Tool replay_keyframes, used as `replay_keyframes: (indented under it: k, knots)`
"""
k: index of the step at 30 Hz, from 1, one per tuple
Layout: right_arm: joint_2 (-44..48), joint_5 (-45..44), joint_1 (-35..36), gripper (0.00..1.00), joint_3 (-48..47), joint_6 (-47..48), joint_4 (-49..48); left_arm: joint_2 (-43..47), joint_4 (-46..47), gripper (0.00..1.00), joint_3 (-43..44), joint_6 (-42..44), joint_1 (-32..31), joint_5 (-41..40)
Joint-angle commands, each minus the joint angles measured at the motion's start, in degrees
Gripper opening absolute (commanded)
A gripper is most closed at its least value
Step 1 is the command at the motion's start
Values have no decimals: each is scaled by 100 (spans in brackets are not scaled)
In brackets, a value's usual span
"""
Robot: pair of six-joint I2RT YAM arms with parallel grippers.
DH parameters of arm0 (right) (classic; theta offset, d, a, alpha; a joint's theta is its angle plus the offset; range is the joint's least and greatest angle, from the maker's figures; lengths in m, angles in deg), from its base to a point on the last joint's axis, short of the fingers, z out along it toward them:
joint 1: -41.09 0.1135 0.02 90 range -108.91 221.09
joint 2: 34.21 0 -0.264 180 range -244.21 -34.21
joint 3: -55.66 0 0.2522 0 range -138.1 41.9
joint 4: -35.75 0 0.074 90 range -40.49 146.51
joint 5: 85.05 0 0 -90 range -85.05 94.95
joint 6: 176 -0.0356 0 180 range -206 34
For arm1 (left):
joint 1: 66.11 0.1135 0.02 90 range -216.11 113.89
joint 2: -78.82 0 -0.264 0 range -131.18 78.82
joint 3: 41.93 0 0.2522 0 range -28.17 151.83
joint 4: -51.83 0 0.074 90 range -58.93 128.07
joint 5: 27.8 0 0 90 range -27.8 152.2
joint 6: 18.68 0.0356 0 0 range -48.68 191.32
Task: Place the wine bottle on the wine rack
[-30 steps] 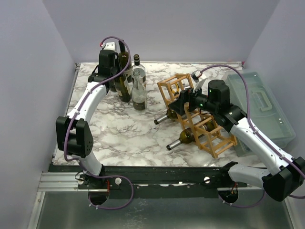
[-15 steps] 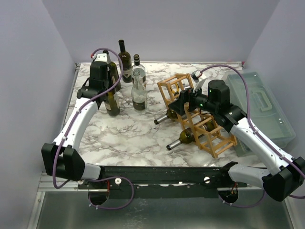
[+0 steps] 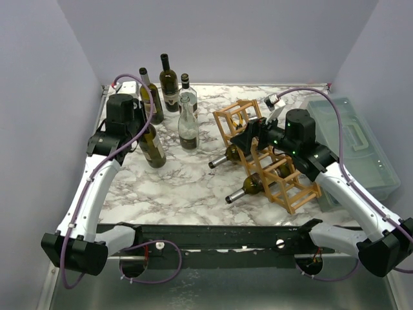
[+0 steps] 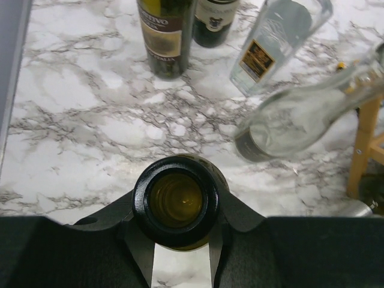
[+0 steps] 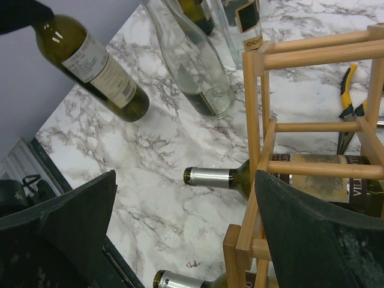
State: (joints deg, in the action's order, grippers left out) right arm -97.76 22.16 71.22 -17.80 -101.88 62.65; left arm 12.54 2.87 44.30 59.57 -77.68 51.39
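Observation:
A green wine bottle (image 3: 153, 147) with a white label hangs tilted by its neck from my left gripper (image 3: 137, 124), which is shut round it. From the left wrist, its open mouth (image 4: 176, 201) sits between my fingers (image 4: 135, 231). The right wrist view shows the same bottle (image 5: 91, 63) at upper left. The light wooden wine rack (image 3: 276, 169) lies at centre right, with two bottles (image 3: 222, 159) (image 3: 240, 192) lying in it, necks pointing left. My right gripper (image 3: 250, 137) hovers open over the rack's left part (image 5: 263, 141), with nothing between its jaws.
A green bottle (image 3: 150, 97), a dark bottle (image 3: 169, 82) and two clear ones (image 3: 187, 87) (image 3: 188, 124) stand at the back left. A translucent lidded plastic box (image 3: 356, 143) sits on the right. Yellow-handled pliers (image 5: 348, 84) lie behind the rack.
My left arm has carried the green bottle from the back cluster toward the near left. The right gripper has shifted slightly over the rack and stays open.

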Motion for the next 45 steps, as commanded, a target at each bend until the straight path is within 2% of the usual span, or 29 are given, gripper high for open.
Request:
replay_keyframes:
  k: [1,9,11,13,19,28,32,35,41,45]
  knots:
    - [188,-348,-29,100,11,-140,-45,477,0,0,24,-109,6,1167]
    - [-158,465,-20,100,-74,56,-196,757,-119,0,-71,-54,-21,2974]
    - [-231,685,-16,100,-125,147,-227,783,-77,0,-145,46,-118,3198]
    - [-254,772,90,100,-121,191,-316,789,-53,0,-244,177,-368,3103]
    - [-390,871,336,99,-125,175,-433,793,28,0,-418,597,-1521,2000]
    - [-417,754,1013,98,-2,401,-703,802,350,0,-859,636,-1706,2293]
    - [-413,712,1261,98,194,419,-1025,928,506,8,-1088,712,-1794,2359]
    - [-466,730,1419,98,349,413,-1258,1019,567,20,-1224,767,-1831,2381]
    - [-498,563,1748,98,642,388,-1732,1124,589,51,-1305,830,-1840,2507]
    - [-464,449,1871,98,753,393,-1754,1136,585,62,-1245,773,-1840,2717]
